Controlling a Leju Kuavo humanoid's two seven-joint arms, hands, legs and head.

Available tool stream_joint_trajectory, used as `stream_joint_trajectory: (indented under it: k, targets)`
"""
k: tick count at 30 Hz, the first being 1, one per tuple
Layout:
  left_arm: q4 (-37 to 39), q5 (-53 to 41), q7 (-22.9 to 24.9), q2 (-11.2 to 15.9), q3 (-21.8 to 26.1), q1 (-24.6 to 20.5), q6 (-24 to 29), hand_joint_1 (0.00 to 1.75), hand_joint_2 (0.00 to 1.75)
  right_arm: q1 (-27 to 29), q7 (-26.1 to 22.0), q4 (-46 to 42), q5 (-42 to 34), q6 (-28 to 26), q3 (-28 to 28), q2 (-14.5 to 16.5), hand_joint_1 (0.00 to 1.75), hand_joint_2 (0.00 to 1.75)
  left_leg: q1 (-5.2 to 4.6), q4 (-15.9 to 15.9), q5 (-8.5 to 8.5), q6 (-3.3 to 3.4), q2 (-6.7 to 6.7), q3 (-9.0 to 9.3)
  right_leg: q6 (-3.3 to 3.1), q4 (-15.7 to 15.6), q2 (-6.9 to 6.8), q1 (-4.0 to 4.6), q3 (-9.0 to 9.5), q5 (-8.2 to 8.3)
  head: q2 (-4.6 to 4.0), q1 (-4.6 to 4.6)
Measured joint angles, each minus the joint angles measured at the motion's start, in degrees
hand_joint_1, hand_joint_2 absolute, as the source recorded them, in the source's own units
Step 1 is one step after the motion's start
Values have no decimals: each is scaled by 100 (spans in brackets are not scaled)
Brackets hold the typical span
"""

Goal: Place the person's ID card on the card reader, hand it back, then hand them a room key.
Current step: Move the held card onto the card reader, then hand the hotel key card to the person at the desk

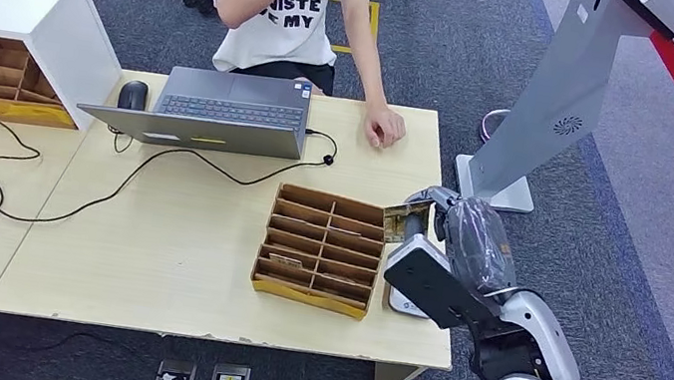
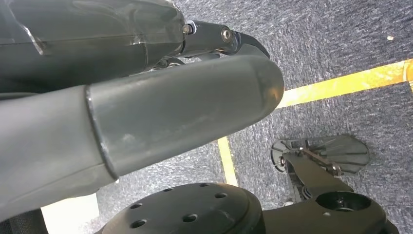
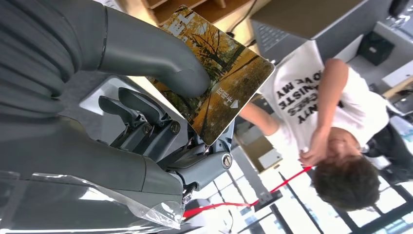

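My right hand [image 1: 453,230] hovers over the table's right end, just past the far right corner of the wooden divider box [image 1: 319,248]. It pinches a card [image 1: 406,221] printed with yellow autumn trees; in the right wrist view the thumb [image 3: 146,53] presses the card [image 3: 219,83] against the fingers. A white card reader [image 1: 396,305] lies on the table below that wrist, partly hidden. The person [image 1: 286,1] sits across the table, one fist [image 1: 385,127] resting on it. My left hand [image 2: 185,112] hangs over the carpet and holds nothing.
A grey laptop [image 1: 223,113] and mouse [image 1: 132,95] sit at the far edge, with a black cable trailing across the table [image 1: 149,273]. A white shelf [image 1: 27,13] stands at the left. A grey kiosk stand [image 1: 558,102] rises right of the table.
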Motion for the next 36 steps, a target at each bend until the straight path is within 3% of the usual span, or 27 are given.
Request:
stream_joint_trajectory:
  k: [12,22,36]
  targets:
    - [-1,-135,-55,-7,-24,-21,-25,0,0,-1011,-316,239,-286,317,446,673,175,175,1,-1,0,0,-1,-5,0,2,0,1,0,0,0,-1]
    - [-1,-141,-55,-29,-27,-42,-7,0,0,-1799,-616,1151,-505,361,900,1378,175,175,0,-1,1,-1,-6,-6,0,2,-3,0,-1,0,0,0]
    - [-1,-152,-50,-29,-30,-51,-2,0,0,-2517,-730,2489,-637,407,1285,2029,175,175,1,0,1,-1,-6,-6,0,2,-3,1,-2,0,0,1]
